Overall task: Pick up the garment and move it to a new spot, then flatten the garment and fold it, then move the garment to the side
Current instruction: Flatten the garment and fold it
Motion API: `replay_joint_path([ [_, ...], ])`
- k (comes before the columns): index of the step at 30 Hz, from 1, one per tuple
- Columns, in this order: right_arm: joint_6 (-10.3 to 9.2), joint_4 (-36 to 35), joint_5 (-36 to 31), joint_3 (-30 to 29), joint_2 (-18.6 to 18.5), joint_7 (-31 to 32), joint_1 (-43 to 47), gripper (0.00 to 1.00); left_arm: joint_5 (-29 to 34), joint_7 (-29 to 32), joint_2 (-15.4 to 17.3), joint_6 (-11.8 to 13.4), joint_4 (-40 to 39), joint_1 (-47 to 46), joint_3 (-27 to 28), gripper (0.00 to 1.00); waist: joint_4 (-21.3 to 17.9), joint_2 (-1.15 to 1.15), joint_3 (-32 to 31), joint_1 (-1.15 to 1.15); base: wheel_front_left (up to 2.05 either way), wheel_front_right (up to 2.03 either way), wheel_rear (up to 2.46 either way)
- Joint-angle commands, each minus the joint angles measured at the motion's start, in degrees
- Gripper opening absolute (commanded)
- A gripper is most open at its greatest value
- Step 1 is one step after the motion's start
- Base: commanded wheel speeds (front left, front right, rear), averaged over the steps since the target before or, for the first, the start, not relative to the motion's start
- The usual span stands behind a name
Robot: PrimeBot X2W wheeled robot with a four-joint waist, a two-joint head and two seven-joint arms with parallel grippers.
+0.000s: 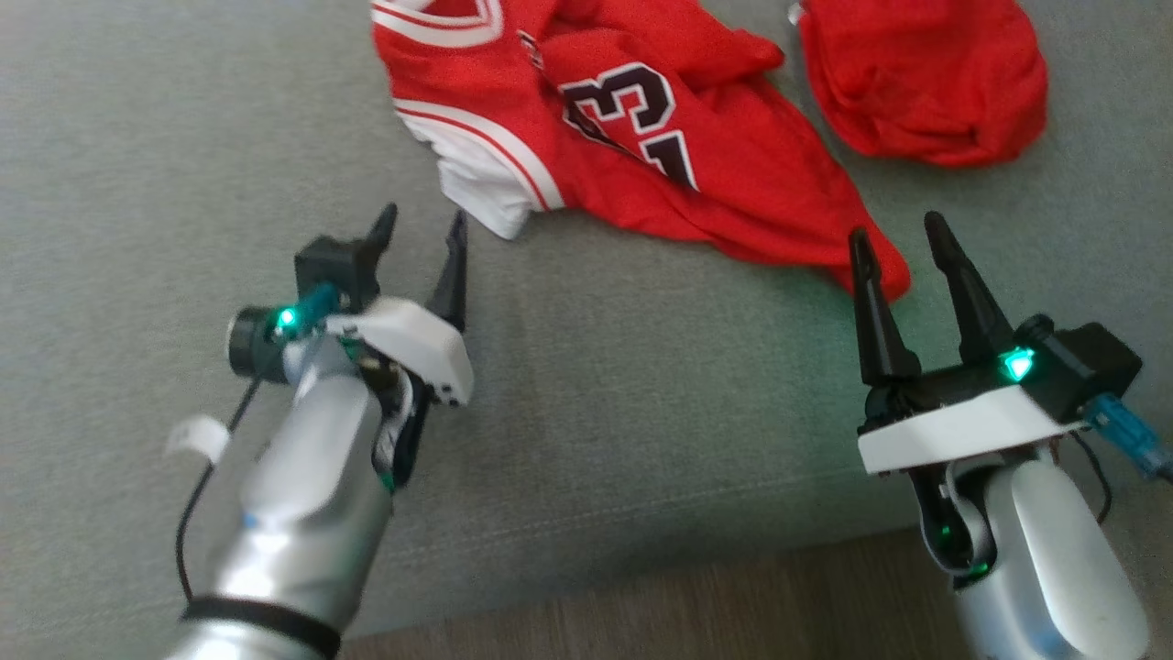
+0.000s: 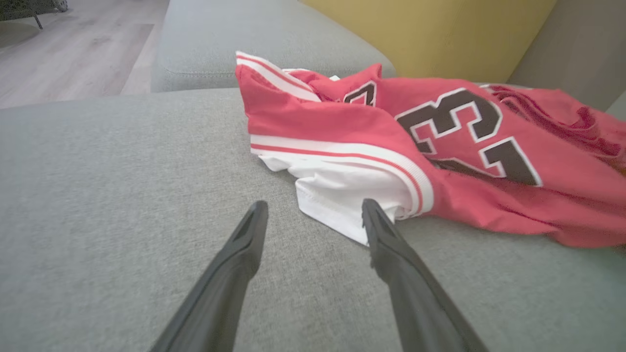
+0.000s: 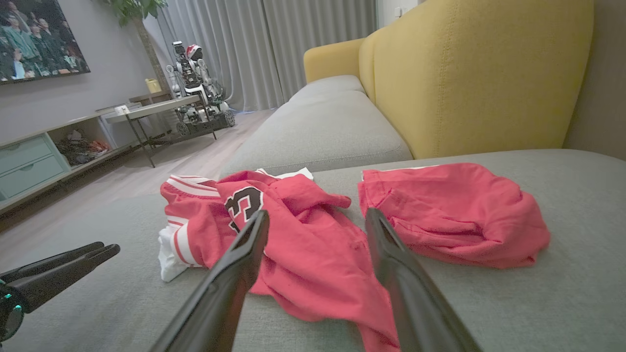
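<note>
The jersey lies crumpled on the sofa seat, well back from the front edge, number side up. A red cloth lies just beside it, toward the seat's right edge.

Left claw: fingers apart, holding nothing, pointed at the white hem, one fingertip just beside its corner.

Right claw: fingers apart, holding nothing, over the jersey's nearest red corner. Whether it touches the fabric cannot be told.
</note>
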Motion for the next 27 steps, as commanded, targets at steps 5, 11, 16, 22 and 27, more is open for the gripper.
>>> replay_joint_path([
  [5, -0.01, -2.6, 0.0, 1.1, 0.7, -0.5, -2.7, 1.00, 1.6, -0.3, 1.0, -0.8, 7.0, -8.4, 1.7, 1.00, -3.0, 0.00, 3.1, 0.00, 0.00, 0.00, 0.00],
  [11, -0.01, -3.1, 0.2, 0.9, 1.0, -0.5, -3.0, 1.00, 2.7, -0.3, 1.4, -1.1, 14.3, -13.4, 1.6, 1.00, -4.2, 0.00, 4.5, 0.00, 0.00, 0.00, 0.00],
  [16, -0.01, -3.4, 0.1, 0.8, 1.1, -0.5, -3.2, 1.00, 3.1, -0.3, 1.3, -1.4, 18.4, -15.5, 1.3, 1.00, -4.5, 0.00, 5.1, 0.00, 0.00, 0.00, 0.00],
  [22, -0.01, -3.5, -0.1, 0.0, 1.3, -0.5, -3.4, 1.00, 2.7, -0.3, 1.2, -2.2, 18.2, -16.0, 1.8, 0.00, -3.4, 0.00, 4.9, 0.00, 0.00, 0.00, 0.00],
  [27, -0.01, -3.0, -0.5, -0.6, 1.3, -0.5, -3.0, 1.00, 3.0, -0.3, 1.5, -0.8, 12.8, -13.6, 3.6, 0.00, -0.6, 0.00, 3.3, 0.00, 0.00, 0.00, 0.00],
])
